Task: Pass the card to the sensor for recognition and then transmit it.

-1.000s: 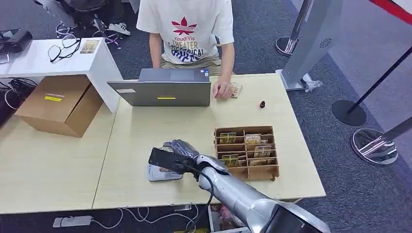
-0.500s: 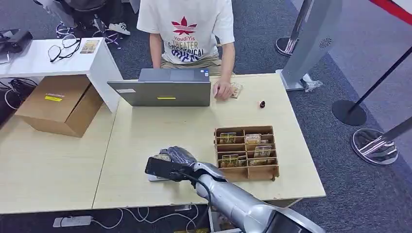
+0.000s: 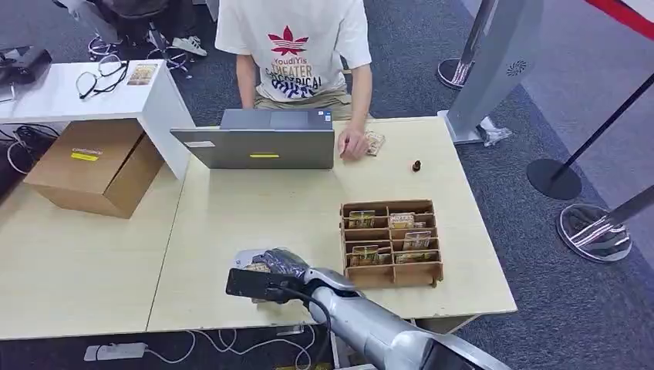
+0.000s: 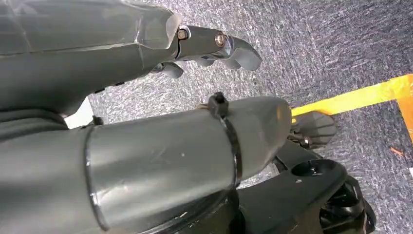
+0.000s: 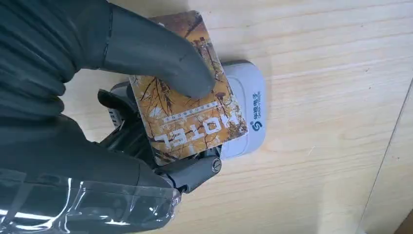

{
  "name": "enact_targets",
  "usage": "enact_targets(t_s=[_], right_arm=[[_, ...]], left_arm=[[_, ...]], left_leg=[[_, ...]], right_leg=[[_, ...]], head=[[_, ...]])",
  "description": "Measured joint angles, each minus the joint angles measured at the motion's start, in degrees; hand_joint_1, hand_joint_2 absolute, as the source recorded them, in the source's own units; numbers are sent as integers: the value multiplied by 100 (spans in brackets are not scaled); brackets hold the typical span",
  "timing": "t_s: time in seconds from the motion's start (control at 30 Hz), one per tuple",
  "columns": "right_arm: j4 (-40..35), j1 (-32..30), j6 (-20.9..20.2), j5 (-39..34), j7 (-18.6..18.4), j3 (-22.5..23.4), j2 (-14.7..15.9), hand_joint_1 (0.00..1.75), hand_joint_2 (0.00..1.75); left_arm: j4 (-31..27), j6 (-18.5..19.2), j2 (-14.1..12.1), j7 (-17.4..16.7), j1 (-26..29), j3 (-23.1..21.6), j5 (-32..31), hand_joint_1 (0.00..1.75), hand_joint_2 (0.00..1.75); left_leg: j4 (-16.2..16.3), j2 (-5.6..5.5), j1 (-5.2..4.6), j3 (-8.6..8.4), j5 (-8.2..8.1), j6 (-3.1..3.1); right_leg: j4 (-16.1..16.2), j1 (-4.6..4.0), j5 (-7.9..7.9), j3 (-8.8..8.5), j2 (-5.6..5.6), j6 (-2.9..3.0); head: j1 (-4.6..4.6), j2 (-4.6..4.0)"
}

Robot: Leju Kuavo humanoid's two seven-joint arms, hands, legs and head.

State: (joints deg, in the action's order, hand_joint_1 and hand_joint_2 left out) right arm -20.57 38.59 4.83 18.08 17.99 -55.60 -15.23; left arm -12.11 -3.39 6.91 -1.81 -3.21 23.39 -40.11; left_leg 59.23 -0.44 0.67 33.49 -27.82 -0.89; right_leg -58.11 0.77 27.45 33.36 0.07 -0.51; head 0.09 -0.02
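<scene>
Looking down from the head view, we see our right hand (image 3: 271,266) low over the white sensor (image 3: 248,257) at the near edge of the surface (image 3: 254,202), close beside the wooden card tray (image 3: 392,240), a spot we judge chosen for a short reach. In the left wrist view our left hand (image 4: 214,46) hangs over carpet, fingers open and holding nothing. In the right wrist view the thumb pins the hotel card (image 5: 187,109) flat over the sensor, presumably for reading.

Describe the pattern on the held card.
Orange-brown hotel card with dark branch pattern and white HOTEL lettering; clearest in right wrist view.
</scene>
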Motion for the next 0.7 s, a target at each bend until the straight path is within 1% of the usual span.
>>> enact_targets(t_s=[0.1, 0.43, 0.53, 0.7], right_arm=[[11, 14, -87, 24, -109, -24, -9, 175, 175], [44, 67, -183, 37, -179, -72, -9, 175, 175], [41, 68, -181, -15, -135, -72, -9, 175, 175], [17, 71, -255, -136, 124, -72, -7, 175, 175]], left_arm=[[0, 13, 0, 0, 0, 0, -2, 0, 0], [0, 15, 0, -11, 0, 0, -2, 0, 0], [0, 15, 0, -9, 0, 0, 0, 0, 0], [0, 9, 0, -9, 2, 0, 7, 0, 0]], left_leg=[[0, 0, 0, -1, 0, 0], [0, 3, 0, -7, 0, 0], [0, 3, 0, -6, 0, 0], [0, 3, 0, -6, 0, 0]], right_leg=[[0, 0, 0, 0, 0, 0], [0, 0, 0, -5, 1, 0], [0, 0, 0, -5, 1, 0], [0, 0, -1, -4, 1, 0]], head=[[-2, 0], [0, 0], [0, 0], [-2, 0]])
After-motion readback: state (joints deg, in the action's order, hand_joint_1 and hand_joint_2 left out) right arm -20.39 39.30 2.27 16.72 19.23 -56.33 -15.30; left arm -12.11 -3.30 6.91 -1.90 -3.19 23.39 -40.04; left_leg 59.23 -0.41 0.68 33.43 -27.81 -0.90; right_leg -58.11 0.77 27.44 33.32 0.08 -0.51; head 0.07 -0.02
